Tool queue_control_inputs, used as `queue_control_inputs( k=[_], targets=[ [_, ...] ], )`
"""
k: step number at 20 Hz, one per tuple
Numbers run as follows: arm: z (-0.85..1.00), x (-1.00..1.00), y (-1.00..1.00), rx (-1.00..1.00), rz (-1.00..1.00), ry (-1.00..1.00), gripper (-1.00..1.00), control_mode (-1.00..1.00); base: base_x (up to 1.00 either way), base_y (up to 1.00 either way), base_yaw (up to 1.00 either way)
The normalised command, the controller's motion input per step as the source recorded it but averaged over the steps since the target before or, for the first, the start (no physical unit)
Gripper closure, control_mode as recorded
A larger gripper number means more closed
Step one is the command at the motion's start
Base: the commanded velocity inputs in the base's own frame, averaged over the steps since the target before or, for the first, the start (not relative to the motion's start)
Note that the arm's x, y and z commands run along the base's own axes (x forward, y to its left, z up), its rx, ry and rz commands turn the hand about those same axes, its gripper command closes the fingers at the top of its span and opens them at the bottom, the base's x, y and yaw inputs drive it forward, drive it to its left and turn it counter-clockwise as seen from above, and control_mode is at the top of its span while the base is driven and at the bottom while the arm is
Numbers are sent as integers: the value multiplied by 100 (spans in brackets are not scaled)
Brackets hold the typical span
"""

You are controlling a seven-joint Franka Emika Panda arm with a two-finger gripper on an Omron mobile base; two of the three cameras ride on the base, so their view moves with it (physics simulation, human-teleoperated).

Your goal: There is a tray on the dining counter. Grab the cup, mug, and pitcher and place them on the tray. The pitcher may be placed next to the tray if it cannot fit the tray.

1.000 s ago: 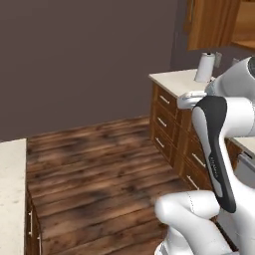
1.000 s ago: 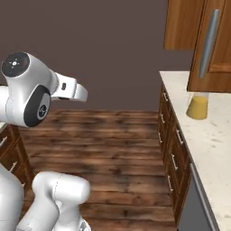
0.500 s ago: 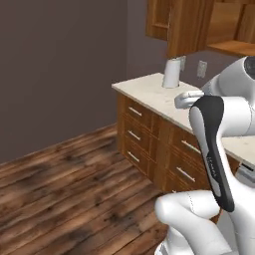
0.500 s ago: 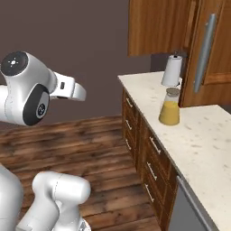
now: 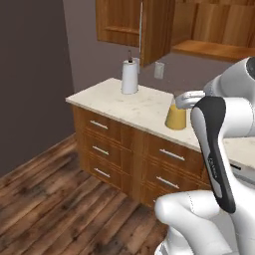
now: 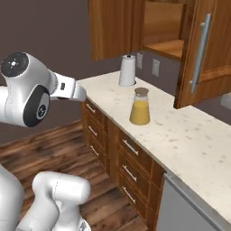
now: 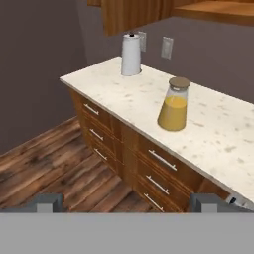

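The pitcher (image 7: 174,105), a clear conical carafe with orange liquid and a brown lid, stands upright on the wall counter (image 7: 124,94). It also shows mid-counter (image 6: 140,107), and partly behind my arm (image 5: 175,117). My gripper (image 7: 128,203) is open with nothing between its fingertips (image 7: 49,202). It hangs in front of the counter, well short of the pitcher and over the wooden floor. The tray, cup, mug and dining counter are out of view.
A white paper towel roll (image 7: 131,55) stands at the counter's far end (image 5: 130,76). An open wooden cabinet door (image 6: 200,54) hangs above the counter to the right of the pitcher. Wooden drawers (image 5: 119,154) run below, and dark plank floor (image 5: 50,199) lies to the left.
The whole picture has shifted, so the base has moved: the wall counter with the pitcher and paper towel roll now sits closer and more central. The gripper stays open.
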Motion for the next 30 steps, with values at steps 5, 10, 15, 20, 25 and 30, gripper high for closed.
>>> queue_control_inputs(
  k=[5,10,15,20,25,30],
  targets=[
    [0,0,0,0,0,0,-100,100,73,62,-47],
    [0,0,0,0,0,0,-100,100,56,29,-44],
    [0,0,0,0,0,0,-100,100,6,-1,-47],
    [0,0,0,0,0,0,-100,100,0,1,-51],
    [0,0,0,0,0,0,-100,100,15,11,-46],
    [0,0,0,0,0,0,-100,100,33,9,-17]
  ],
)
